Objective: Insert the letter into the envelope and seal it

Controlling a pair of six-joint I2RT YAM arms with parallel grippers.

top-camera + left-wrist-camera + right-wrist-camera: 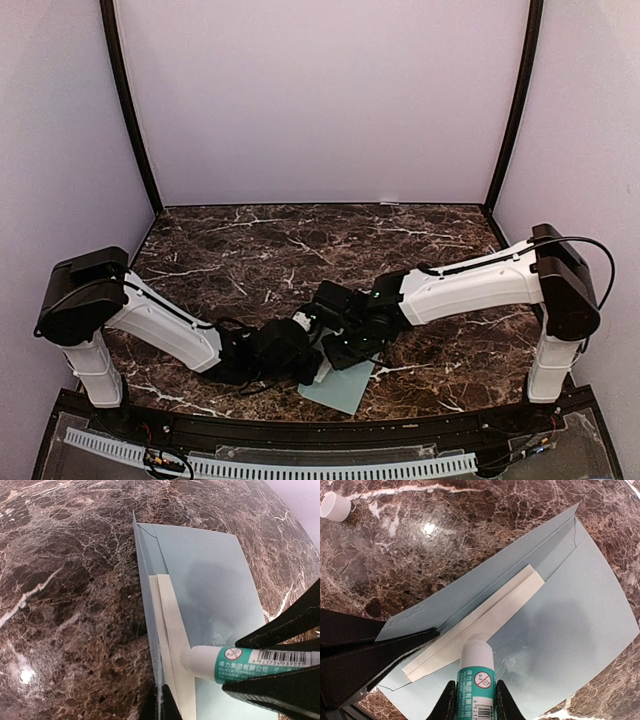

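Right gripper (476, 696) clamps a white, teal-labelled plastic glue stick (476, 672) over a flat, pale teal-green paper envelope (341, 390).
The envelope lies at the near edge of the dark brown marble table (250, 240), with a cream folded paper letter (487, 614) showing under its raised flap. The left gripper (161, 703) is pinched tight on that flap. The stick's tip sits on the letter.

counter (65, 605): dark brown marble pattern, white and tan veining
envelope (215, 580): plain pale teal-green
letter (172, 630): cream
glue stick (235, 662): white tip; teal-green body; white band with black barcode; red prohibition mark
cap (335, 506): white
arms (170, 335): white shells, black joints
walls (320, 100): plain pale lilac
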